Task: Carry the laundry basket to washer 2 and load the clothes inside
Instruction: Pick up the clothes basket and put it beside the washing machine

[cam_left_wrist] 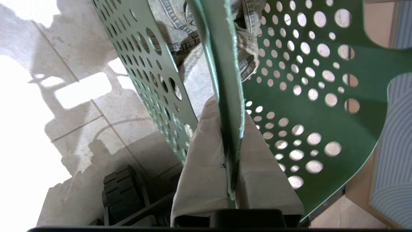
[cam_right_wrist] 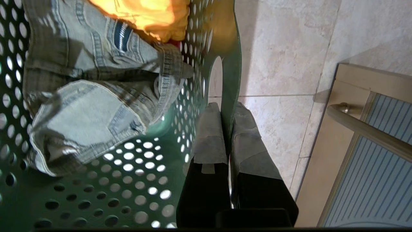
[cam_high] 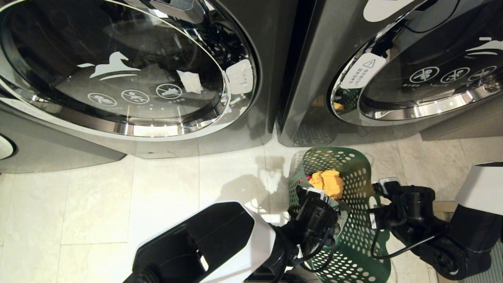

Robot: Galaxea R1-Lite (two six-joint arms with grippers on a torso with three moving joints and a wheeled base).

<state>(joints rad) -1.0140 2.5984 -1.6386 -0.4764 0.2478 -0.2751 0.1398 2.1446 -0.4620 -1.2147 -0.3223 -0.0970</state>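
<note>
The dark green laundry basket hangs between my two arms over the tiled floor, just in front of the right-hand washer. My left gripper is shut on the basket's thin rim. On the opposite side my right gripper is shut on the rim beside a handle cut-out. The clothes lie inside: grey jeans, a yellow-orange cloth and a sliver of red. Two dark grey washers fill the head view. No numeral shows, so I cannot tell which is washer 2.
The left-hand washer has its glass door closed. Pale tiled floor lies open to the basket's left. To the basket's right stands a beige-framed, blue-striped panel with a rail. A black wheel of my base sits below the left arm.
</note>
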